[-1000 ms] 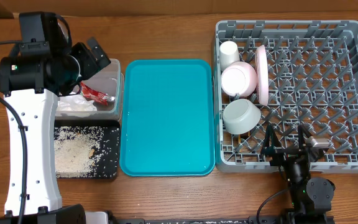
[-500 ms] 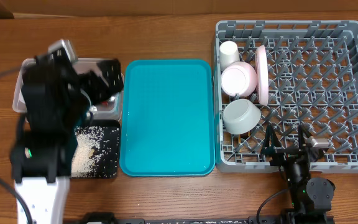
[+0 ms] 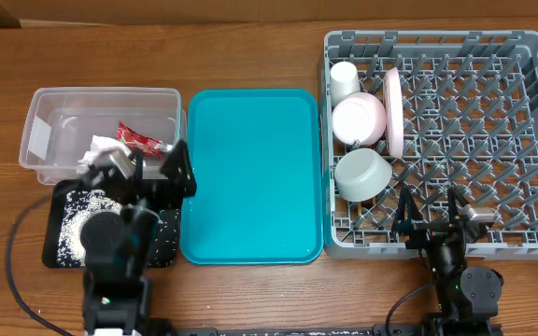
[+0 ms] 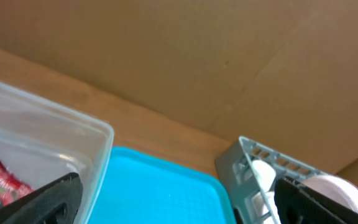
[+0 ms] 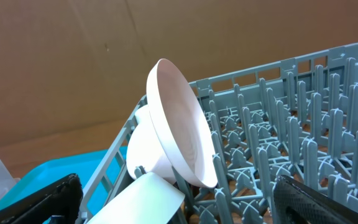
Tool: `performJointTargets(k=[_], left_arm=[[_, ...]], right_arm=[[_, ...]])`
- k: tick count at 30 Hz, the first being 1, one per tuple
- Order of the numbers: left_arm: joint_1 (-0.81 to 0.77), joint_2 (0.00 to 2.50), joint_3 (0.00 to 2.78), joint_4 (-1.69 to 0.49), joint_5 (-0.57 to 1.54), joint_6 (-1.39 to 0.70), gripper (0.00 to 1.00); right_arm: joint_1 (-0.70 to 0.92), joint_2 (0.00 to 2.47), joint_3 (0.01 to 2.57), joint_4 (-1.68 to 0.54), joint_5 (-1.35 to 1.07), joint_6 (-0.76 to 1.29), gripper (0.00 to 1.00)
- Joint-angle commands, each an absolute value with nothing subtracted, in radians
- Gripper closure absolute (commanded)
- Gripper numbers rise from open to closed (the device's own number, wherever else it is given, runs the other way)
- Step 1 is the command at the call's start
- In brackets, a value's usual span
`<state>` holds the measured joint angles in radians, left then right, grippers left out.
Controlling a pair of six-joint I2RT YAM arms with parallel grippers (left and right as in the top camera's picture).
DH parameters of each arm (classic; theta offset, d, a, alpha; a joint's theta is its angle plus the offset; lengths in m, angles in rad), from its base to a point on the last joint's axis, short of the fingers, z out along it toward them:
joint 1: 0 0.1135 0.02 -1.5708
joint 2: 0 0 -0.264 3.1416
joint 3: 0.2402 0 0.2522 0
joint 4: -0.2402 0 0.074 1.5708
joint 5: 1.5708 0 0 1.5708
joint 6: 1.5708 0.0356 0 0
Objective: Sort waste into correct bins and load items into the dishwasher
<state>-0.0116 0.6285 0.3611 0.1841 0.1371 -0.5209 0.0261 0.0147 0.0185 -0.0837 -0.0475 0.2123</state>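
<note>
Red wrapper [image 3: 140,140] in clear tub [image 3: 101,91], far left: looks light, crinkly; pinch a raised fold. Left gripper [image 3: 146,173], right gripper [image 3: 430,219] both gape empty.

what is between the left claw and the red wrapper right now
Only open air: the left claw is open on the clear tub's near side, the red wrapper inside, seen through the open top in the wrist view. Nothing lies on top of it.
</note>
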Motion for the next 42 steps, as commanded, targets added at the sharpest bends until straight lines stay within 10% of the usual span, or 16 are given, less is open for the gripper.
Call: performJointTargets(k=[1,17,42], left_arm=[[-0.013,0.567,0.243,0.252,0.097,-0.509,0.0],[-0.012,0.297,0.004,0.234,-0.011,-0.495,0.0],[-0.012,0.003,0.004,-0.077,-0.015,0.136,0.0]], right_arm=[[0.021,0.003,0.008,-0.08,-0.047,0.21,0.0],[0.021,0.003,0.008,-0.08,-0.047,0.21,0.0],[0.021,0.003,0.008,-0.08,-0.047,0.21,0.0]])
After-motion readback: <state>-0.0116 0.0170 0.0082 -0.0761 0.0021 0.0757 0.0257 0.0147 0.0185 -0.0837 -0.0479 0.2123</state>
